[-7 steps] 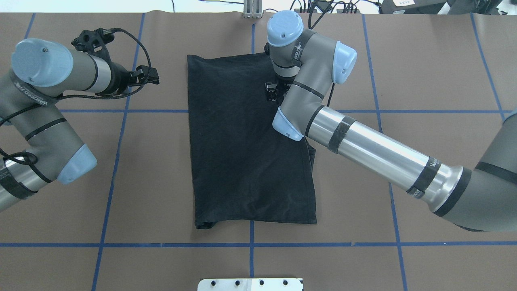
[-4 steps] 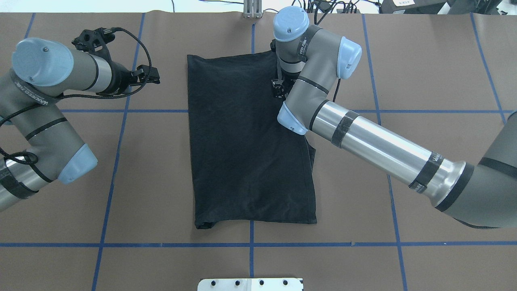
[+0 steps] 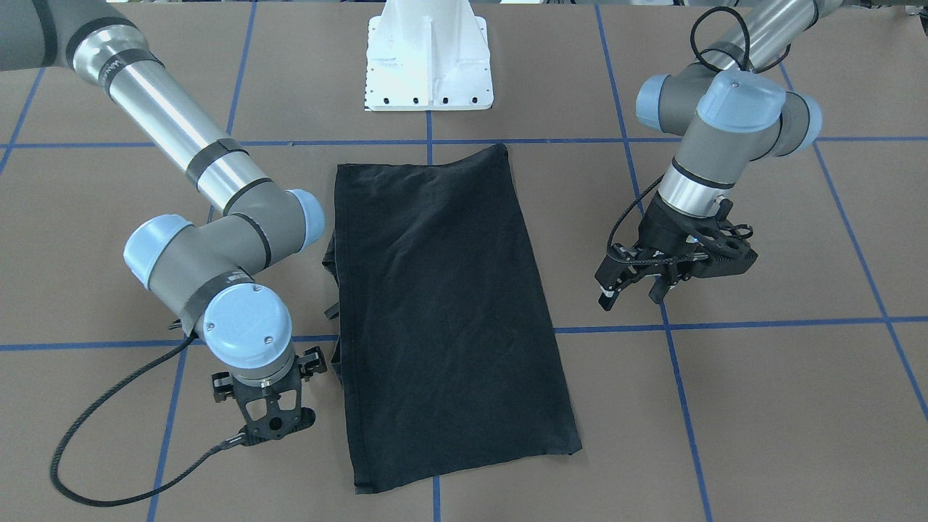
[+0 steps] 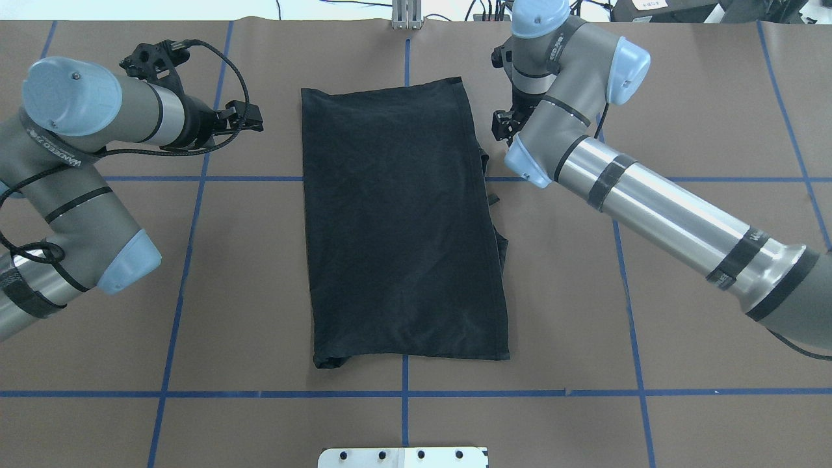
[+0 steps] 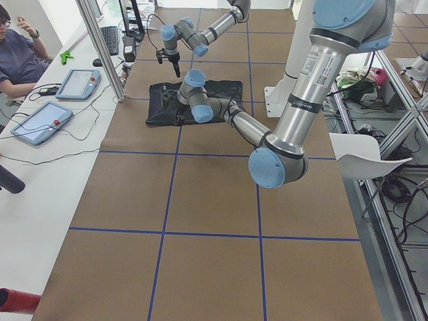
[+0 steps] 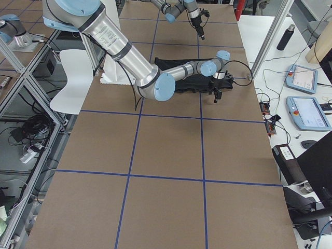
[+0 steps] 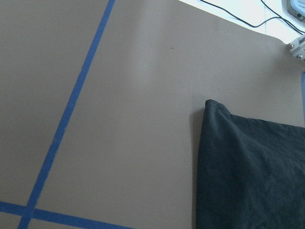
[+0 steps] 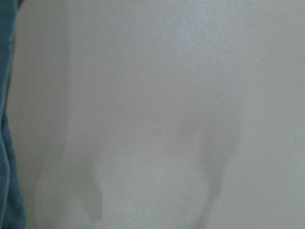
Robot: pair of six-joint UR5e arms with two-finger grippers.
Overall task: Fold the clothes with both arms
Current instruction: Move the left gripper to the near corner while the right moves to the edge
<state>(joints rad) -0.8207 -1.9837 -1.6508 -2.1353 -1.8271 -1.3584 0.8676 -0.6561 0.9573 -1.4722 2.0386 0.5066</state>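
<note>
A brown table [image 4: 247, 292] crossed by blue tape lines carries everything. At the left of the overhead view, the left arm [image 4: 130, 114] holds its jaws fully open and empty, over bare table and clearly apart from the shirt's far left corner. The black shirt [image 4: 396, 221] lies mid-table, folded to a long strip whose long axis runs straight away from the robot, plain side up. On the right, the right arm [image 4: 650, 201] hangs its jaws just beside the strip's far right edge, the nearer of the two; they look spread and empty. The lettering on the arms' straps is too small to read with certainty.
</note>
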